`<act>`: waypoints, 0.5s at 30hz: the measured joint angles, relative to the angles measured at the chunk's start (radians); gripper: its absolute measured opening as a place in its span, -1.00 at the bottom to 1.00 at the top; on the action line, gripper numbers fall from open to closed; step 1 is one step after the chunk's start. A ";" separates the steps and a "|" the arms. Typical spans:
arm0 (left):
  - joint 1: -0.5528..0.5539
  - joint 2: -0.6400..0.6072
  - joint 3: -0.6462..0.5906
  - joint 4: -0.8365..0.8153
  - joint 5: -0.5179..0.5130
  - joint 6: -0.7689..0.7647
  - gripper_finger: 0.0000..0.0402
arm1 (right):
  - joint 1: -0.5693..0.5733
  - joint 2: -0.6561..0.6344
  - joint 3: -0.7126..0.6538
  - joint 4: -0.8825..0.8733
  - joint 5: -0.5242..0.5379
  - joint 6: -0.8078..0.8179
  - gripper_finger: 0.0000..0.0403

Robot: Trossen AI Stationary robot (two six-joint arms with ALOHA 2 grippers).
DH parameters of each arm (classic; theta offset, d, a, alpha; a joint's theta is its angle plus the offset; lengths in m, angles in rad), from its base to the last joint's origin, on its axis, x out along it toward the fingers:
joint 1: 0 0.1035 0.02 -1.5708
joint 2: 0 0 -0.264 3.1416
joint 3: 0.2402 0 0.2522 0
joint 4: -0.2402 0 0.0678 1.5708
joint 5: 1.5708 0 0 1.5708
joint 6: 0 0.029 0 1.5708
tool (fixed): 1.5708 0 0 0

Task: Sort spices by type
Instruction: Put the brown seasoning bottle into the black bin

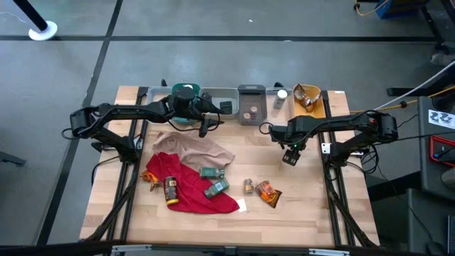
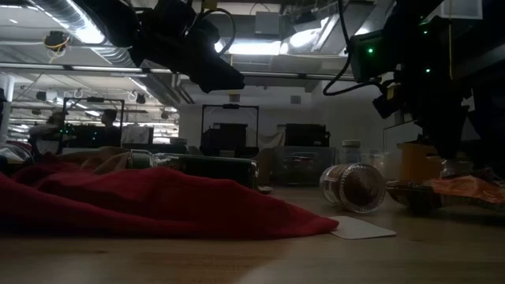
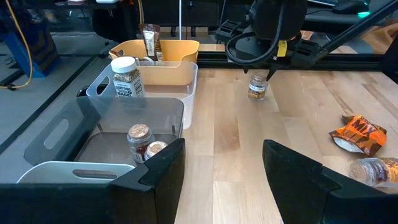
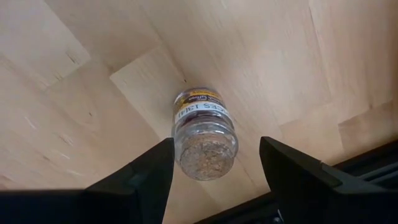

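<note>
While the sort stands part done, my entries run left to right.

1. My left pincer: released and empty, waiting at the near edge of the bins.
2. Grey bin: two small brown jars inside. Probably the home for the next piece.
3. Orange packet: loose on the wood, nearer the front edge. Keep clear of it.
4. Glass jar: brown spice, yellow label. As best I judge, it stands on bare wood, well right of the cloths.
5. My right pincer: released, one finger on either side of that jar, neither touching it.

Handling note: I should settle lower, centre the jar in the gap and meet its body squarely. Clench gently, since glass slips, then lift straight up before swinging toward the bins.
</note>
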 joint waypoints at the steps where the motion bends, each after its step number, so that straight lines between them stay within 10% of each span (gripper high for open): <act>1: 0.000 0.000 0.000 0.000 0.000 0.000 -0.01 | 0.000 0.000 0.000 0.000 0.000 0.000 0.18; 15: 0.000 0.000 0.000 0.000 0.000 0.000 -0.01 | -0.001 0.001 -0.168 0.124 -0.012 -0.026 0.18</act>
